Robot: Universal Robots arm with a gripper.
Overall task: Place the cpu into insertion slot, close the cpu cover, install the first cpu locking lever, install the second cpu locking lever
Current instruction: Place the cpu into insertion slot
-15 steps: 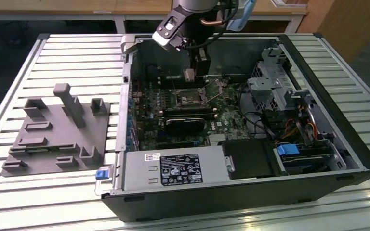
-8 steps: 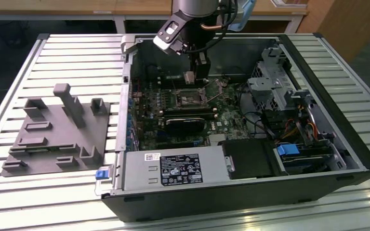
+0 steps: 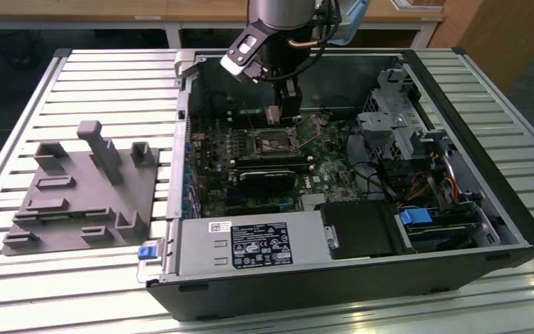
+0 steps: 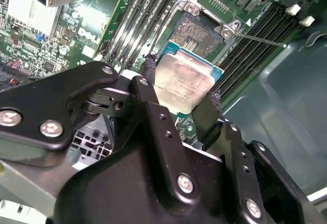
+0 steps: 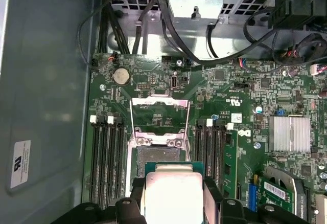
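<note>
Second wrist view: your gripper point(image 4: 181, 93) is clamped on the chip point(image 4: 185, 81) by two opposite edges.
Chip: above the board point(image 5: 245, 96), beside the socket point(image 5: 156, 156), not in it.
Cover point(image 5: 160, 112): swung open; memory slots point(image 5: 104, 157) flank the socket.

White printed label point(image 3: 258, 245) on the power supply point(image 3: 199, 252) — grey sticker point(image 5: 19, 163) on the case wall point(image 5: 51, 81) — fine print illegible.

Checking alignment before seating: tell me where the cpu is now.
In the second wrist view the cpu is gripped in the hand, above the green board and just short of the open insertion slot.
</note>
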